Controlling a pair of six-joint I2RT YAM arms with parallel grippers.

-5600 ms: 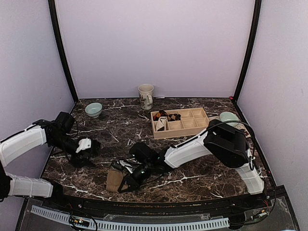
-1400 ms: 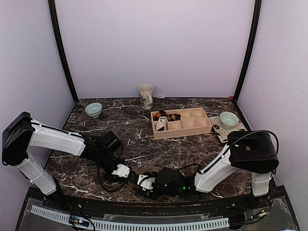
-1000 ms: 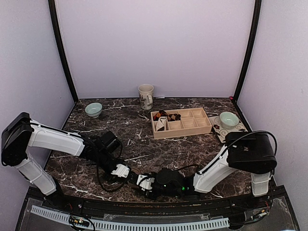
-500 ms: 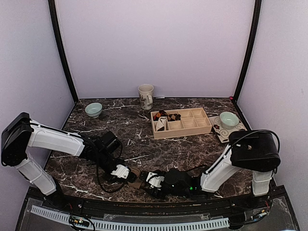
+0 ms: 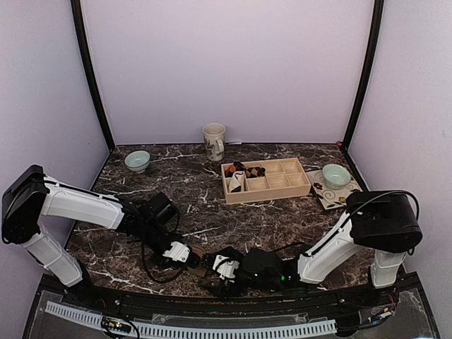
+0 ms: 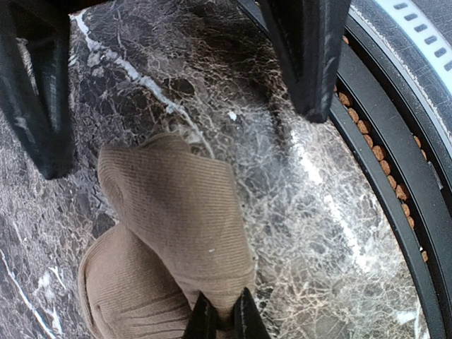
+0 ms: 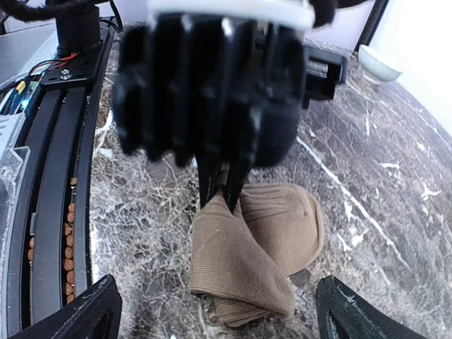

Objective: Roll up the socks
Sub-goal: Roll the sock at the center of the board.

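Left fingers (image 6: 203, 319) pinch the tan sock (image 6: 176, 212) beside the edge rail (image 6: 385, 134), right fingers (image 6: 314, 56) wide

**Twin white-shelled arms, black at every joint**

The left arm (image 5: 78, 205) and right arm (image 5: 330, 248) wear ribbed white shells between bulky black joint housings. Thin black cables (image 5: 147, 267) loop off them, and a small green light (image 5: 282, 277) glows near the right wrist. The left gripper (image 7: 222, 199) is a ridged black block under a white cap, ending in slim fingers (image 7: 206, 183). The right gripper (image 7: 222, 311) has broad matte-black fingers (image 6: 311, 56).
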